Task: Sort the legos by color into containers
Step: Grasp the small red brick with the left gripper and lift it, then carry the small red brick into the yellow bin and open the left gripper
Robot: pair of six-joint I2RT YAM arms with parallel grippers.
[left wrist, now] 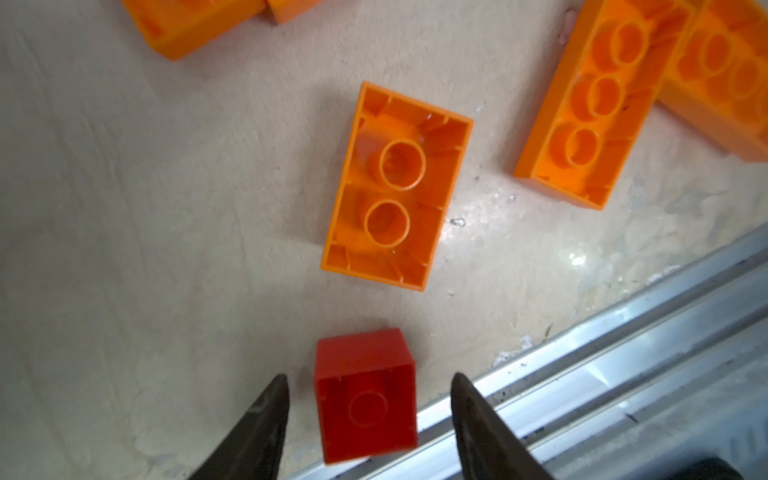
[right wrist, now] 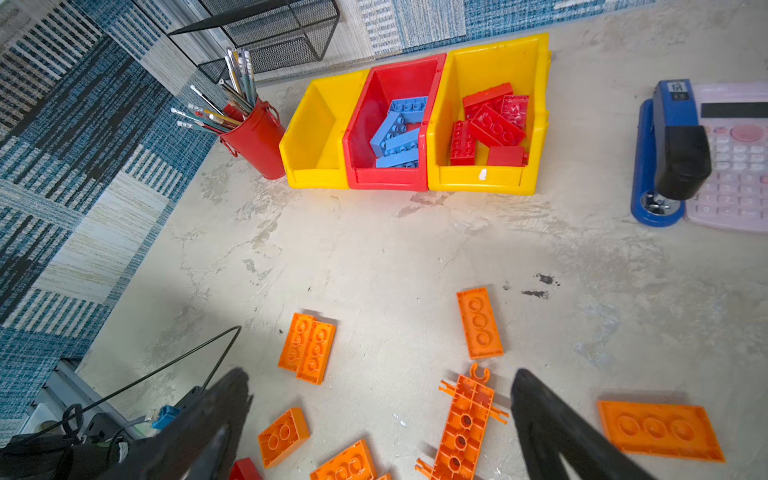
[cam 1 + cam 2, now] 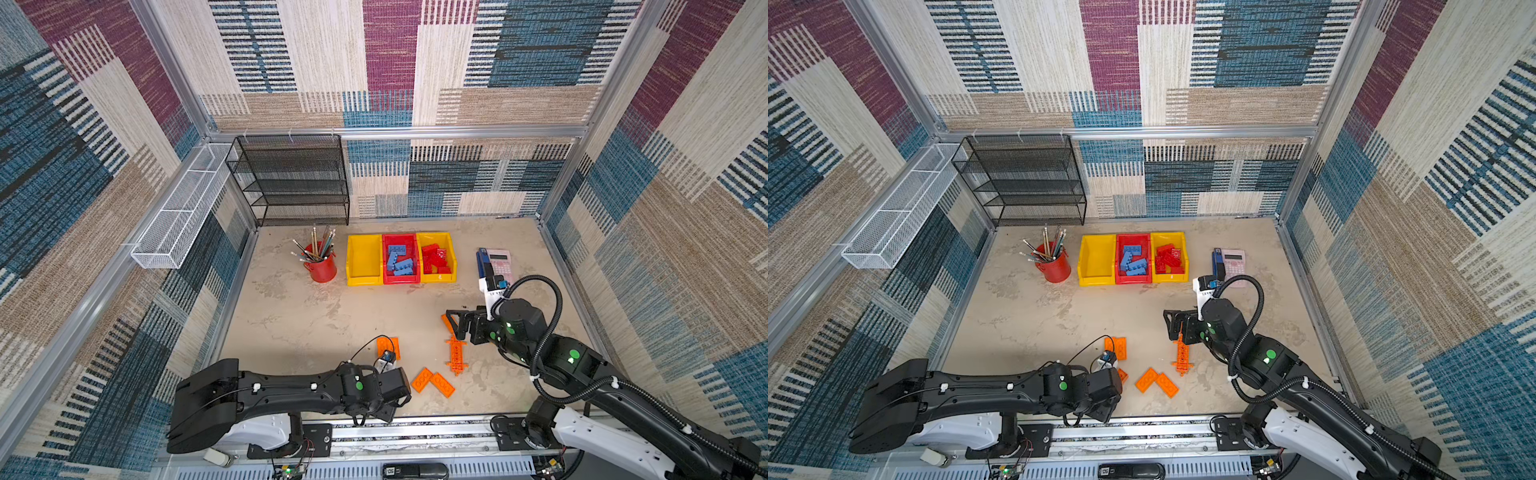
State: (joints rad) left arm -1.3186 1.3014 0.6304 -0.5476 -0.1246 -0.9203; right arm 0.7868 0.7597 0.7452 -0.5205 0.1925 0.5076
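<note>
Left tool (image 1: 369, 375), half-spread, straddles a small red lego (image 1: 365, 386) lying upside down just beside the metal rail (image 1: 623, 374) at the tabletop's (image 3: 311, 324) front edge, a slim gap at each finger. The right tool (image 2: 379, 371), spread wide and empty, hangs over the long orange tabbed piece (image 2: 465, 424), farther from the rail. Orange legos (image 3: 422, 379) lie scattered near the rail; open tabletop separates them from the three containers (image 3: 401, 280) farthest from it.
</note>
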